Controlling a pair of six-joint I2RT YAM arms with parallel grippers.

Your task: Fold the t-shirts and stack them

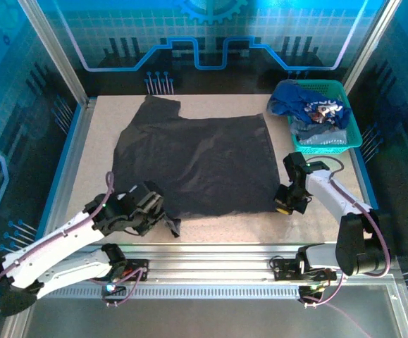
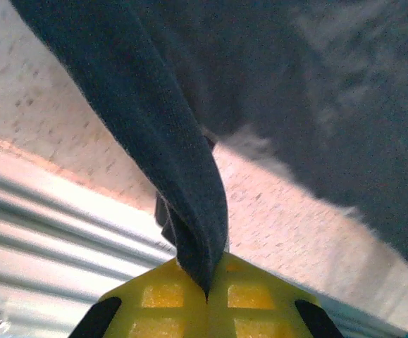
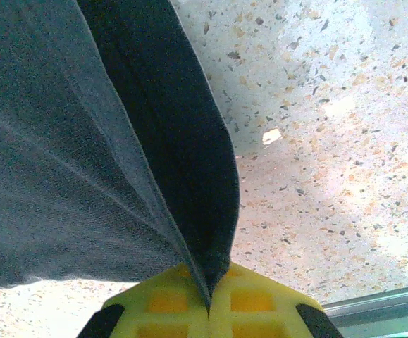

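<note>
A large charcoal-grey t-shirt (image 1: 196,158) lies spread across the middle of the table. My left gripper (image 1: 170,224) pinches its near left corner close to the table's front edge, and the yellow jaws are shut on a hanging fold of the cloth (image 2: 189,204). At the shirt's near right corner my right gripper (image 1: 280,204) is shut on the dark hem (image 3: 189,183), which rises from between its yellow pads. A royal-blue t-shirt with pale print (image 1: 309,105) and paler grey-blue t-shirts (image 1: 320,135) are bundled in the basket.
A teal mesh basket (image 1: 354,127) stands at the back right corner. The speckled tabletop (image 1: 98,151) shows bare on the left and along the right side. An aluminium rail (image 1: 211,257) runs along the front edge, just behind both arm bases.
</note>
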